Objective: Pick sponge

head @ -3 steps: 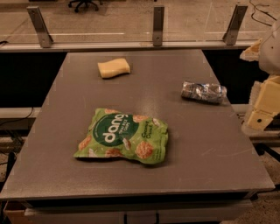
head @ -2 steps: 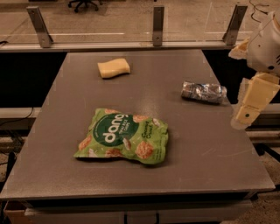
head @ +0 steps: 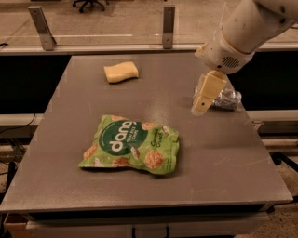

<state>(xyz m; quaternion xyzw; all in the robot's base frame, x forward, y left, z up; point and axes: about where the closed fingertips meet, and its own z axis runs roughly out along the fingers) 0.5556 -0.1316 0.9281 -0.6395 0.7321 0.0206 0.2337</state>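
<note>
We saw a dim, warm-toned scene, lit softly from above. The grey worktop (head: 223, 153) carried a faint sheen near its middle. The green bag (head: 132, 145) cast a thin dark shadow along its near edge. The gripper (head: 200, 108), hanging over the worktop's right side, looked pale and brightly lit against the grey surface.

A green "dang" snack bag (head: 132, 145) is laid flat near the middle of the gray table (head: 223, 158), a bit toward the front-left, logo side up. A crumpled silver wrapper (head: 229, 99) is parked by the right edge, partly blocked from view by the gripper (head: 199, 109), which is held over the tabletop just left of it. One metal post (head: 43, 28) and another (head: 168, 25) are stood behind the far edge, and a chair base (head: 88, 3) can be made out on the floor beyond
</note>
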